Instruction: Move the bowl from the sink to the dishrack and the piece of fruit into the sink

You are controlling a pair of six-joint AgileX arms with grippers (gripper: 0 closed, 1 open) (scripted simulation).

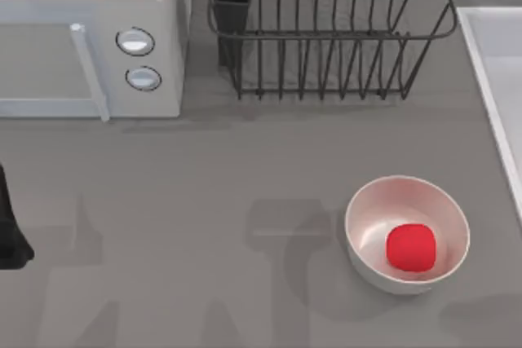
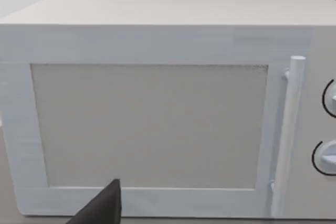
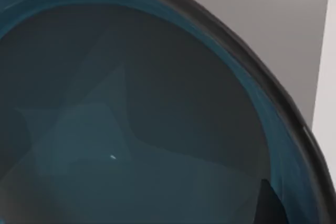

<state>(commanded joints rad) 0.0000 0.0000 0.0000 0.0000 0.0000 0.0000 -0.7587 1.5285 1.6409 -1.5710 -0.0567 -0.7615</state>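
Top view put the dishrack point(image 1: 326, 30) at the far edge of the table, its bars bare, with a white microwave point(image 1: 90, 38) to its left and the sink point(image 1: 497, 79) to its right, of which just a rim and a strip of basin appeared. Nearer than the dishrack sat a white bowl point(image 1: 363, 226) holding the piece of fruit point(image 1: 410, 247), so the fruit had not reached the sink. Right wrist view looked closely into the teal bowl point(image 3: 131, 129); I cannot tell where it sat, nor whether the right gripper was open or closed on it. The left arm point(image 1: 10, 234) waited well left of the dishrack, facing the microwave, its grip likewise unreadable. By my judgement, both moves were unfinished.
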